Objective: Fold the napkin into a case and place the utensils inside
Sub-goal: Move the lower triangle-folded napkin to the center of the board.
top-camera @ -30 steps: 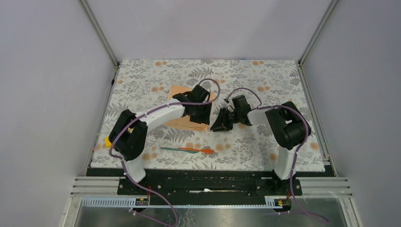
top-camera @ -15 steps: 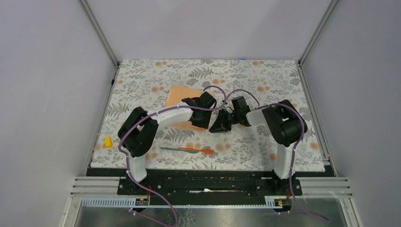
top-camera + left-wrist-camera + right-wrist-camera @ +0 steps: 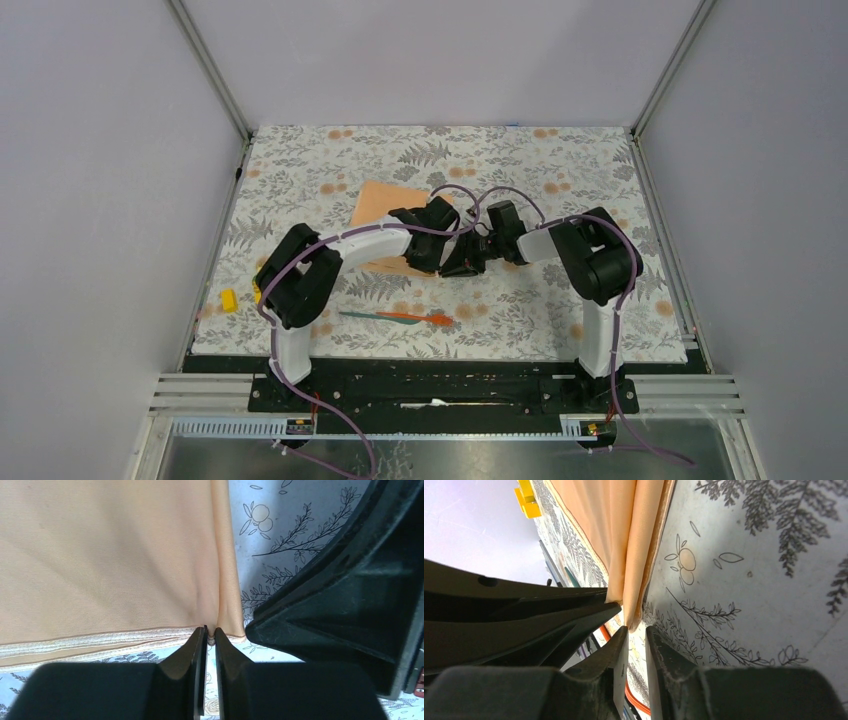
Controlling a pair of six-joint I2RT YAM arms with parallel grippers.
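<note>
Napkin (image 3: 383, 203): centre of counter (image 3: 560, 160), partly folded, no case yet.
Left end effector (image 3: 210, 632): pinching napkin hem.
Right end effector (image 3: 636, 630): nearly closed at napkin corner; grip unclear.
Utensils (image 3: 395, 317): nearer edge, not inserted.

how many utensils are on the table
2: a teal-green utensil and an orange-red utensil, partly overlapping on the tablecloth, nearer the arm bases than the napkin. None look hidden.

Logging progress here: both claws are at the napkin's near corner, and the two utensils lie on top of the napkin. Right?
Not quite. The left claw and right claw are at the napkin's near corner, but the utensils lie on the tablecloth, apart from the napkin. The top view shows it.
</note>
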